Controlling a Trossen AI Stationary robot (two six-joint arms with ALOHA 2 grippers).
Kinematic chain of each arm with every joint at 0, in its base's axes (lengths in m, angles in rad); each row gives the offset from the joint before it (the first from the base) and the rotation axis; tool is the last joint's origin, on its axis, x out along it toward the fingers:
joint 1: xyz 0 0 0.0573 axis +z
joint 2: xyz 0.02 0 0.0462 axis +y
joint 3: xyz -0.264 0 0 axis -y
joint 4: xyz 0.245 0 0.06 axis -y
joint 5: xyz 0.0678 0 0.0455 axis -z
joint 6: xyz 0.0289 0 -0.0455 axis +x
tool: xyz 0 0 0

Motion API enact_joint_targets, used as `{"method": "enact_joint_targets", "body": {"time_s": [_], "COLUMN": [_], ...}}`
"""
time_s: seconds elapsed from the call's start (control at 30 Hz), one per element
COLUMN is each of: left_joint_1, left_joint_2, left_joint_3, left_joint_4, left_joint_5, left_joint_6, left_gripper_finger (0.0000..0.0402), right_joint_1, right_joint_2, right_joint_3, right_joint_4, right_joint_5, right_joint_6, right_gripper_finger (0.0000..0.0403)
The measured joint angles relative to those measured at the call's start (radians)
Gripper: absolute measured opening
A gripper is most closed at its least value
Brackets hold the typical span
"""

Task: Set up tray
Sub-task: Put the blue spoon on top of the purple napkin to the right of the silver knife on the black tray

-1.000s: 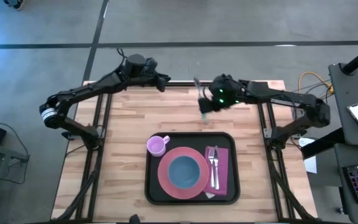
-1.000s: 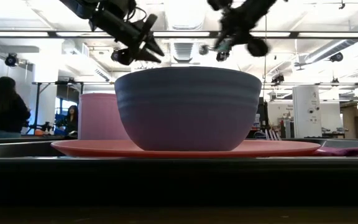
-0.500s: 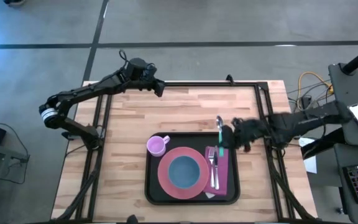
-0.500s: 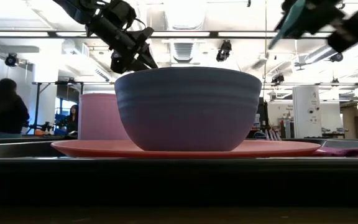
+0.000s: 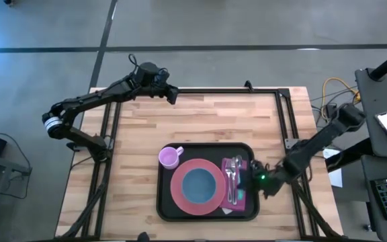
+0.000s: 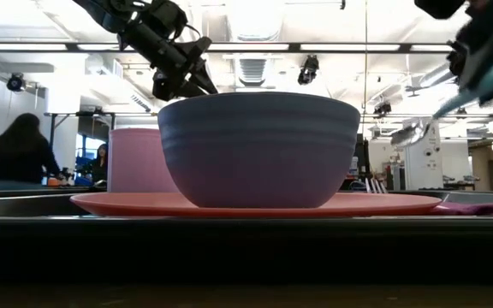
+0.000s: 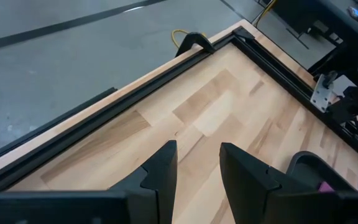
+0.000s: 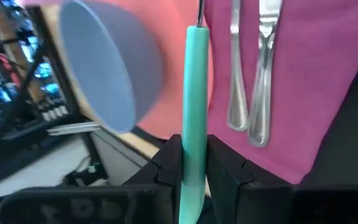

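Tray (image 5: 168,202) holds plate, bowl, cup, napkin (image 5: 236,176). Right gripper (image 5: 250,179) over napkin, clamped on teal-handled utensil (image 8: 192,118). Left gripper (image 5: 172,94) parted, idle at counter's (image 5: 133,128) far edge.

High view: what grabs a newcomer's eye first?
The black tray near the table's front edge, carrying a pink plate with a blue-grey bowl, a pink cup at its far-left corner and a magenta napkin with a fork. Next, the right hand over the napkin, shut on a teal-handled utensil. The left hand waits open at the table's far edge.
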Motion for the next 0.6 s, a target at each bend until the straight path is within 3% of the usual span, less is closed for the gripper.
{"method": "enact_joint_targets", "body": {"time_s": [0.33, 0.6], "left_joint_1": [0.001, 0.000], "left_joint_2": [0.000, 0.000], "left_joint_3": [0.002, 0.002], "left_joint_4": [0.000, -0.008], "left_joint_5": [0.000, 0.000], "left_joint_6": [0.000, -0.007], "left_gripper_finger": [0.0102, 0.0102], "right_joint_1": [0.043, 0.051], "right_joint_2": [0.279, 0.343], "right_joint_3": [0.006, 0.022], "right_joint_4": [0.203, 0.216], "right_joint_5": [0.025, 0.061], "right_joint_6": [0.033, 0.034], "right_gripper_finger": [0.0034, 0.0034]}}
